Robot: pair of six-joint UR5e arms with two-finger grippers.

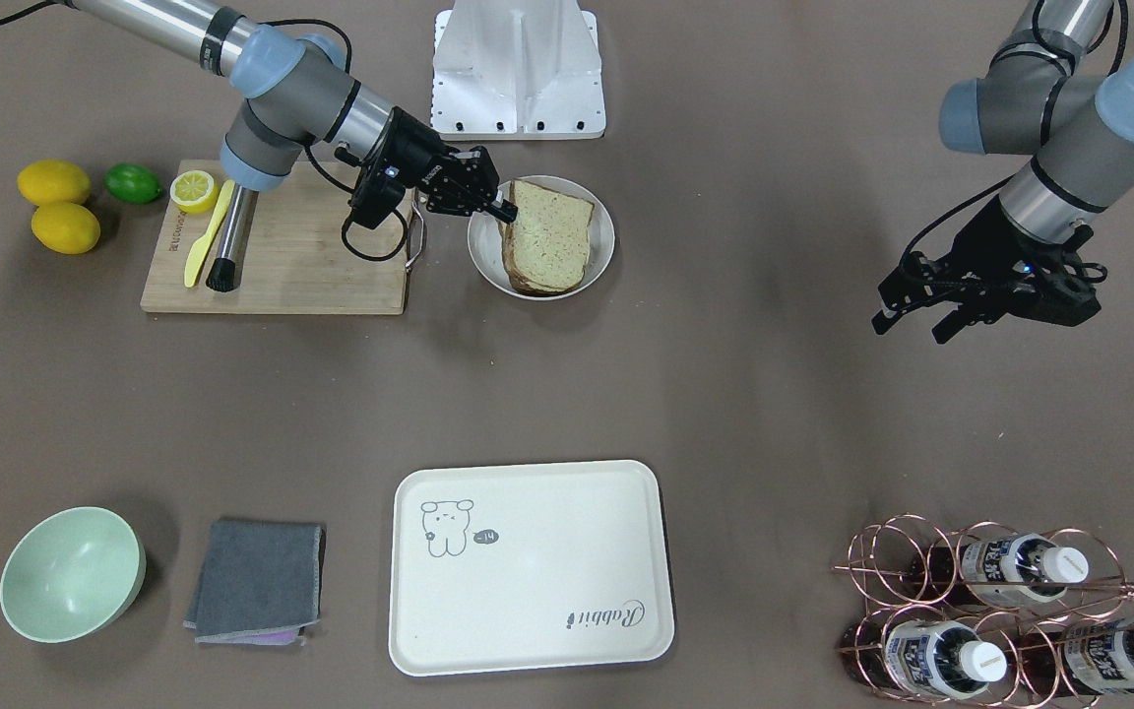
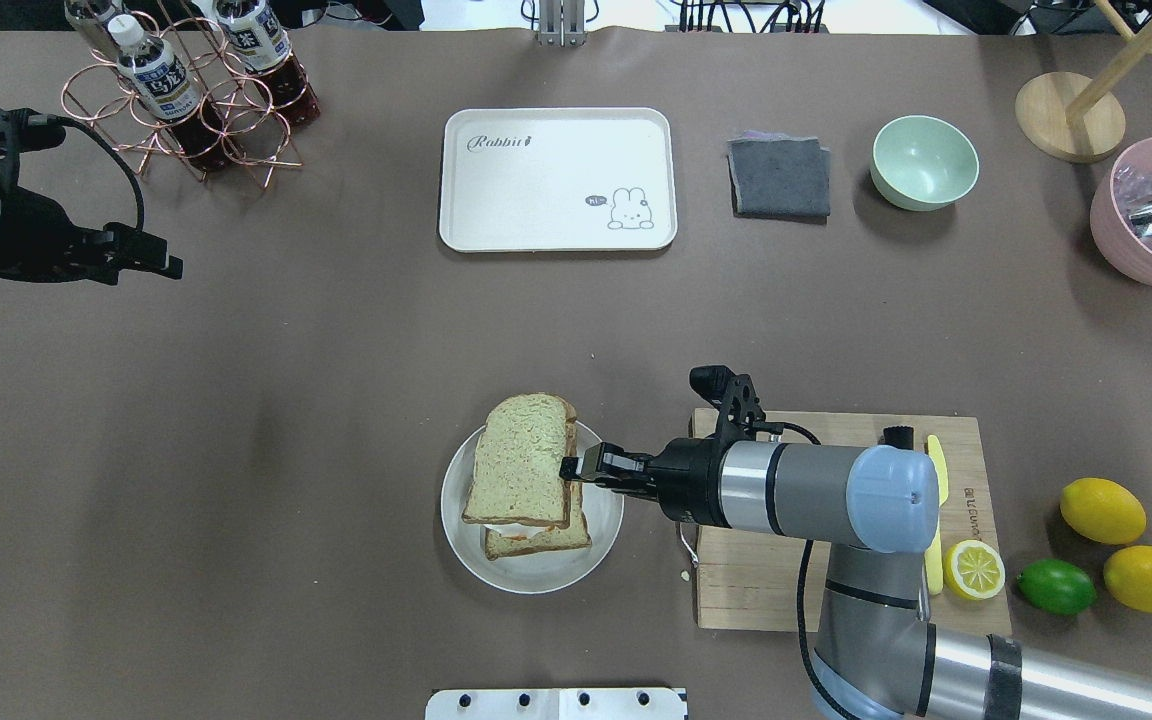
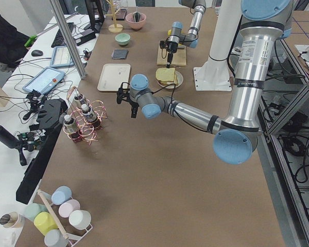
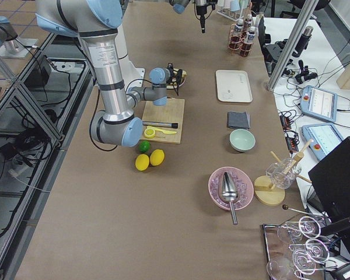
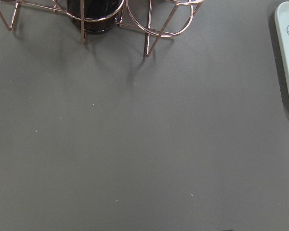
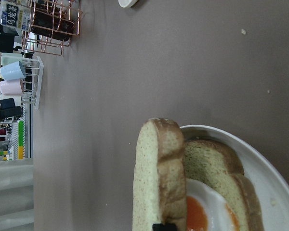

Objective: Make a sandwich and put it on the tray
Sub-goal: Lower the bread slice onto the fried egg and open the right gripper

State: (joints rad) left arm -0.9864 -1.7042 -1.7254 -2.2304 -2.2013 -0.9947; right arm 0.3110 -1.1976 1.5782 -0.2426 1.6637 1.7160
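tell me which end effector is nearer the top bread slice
Right. The right end effector grips the top bread slice over the white dish; the left end effector hangs open far across the table.

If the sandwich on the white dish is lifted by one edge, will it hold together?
Likely to slide apart: the top slice sits offset over the egg and lower slice, nothing binding them. Gripped at one edge by the right pincer, that thick slice shows no sag, so probably stiff.
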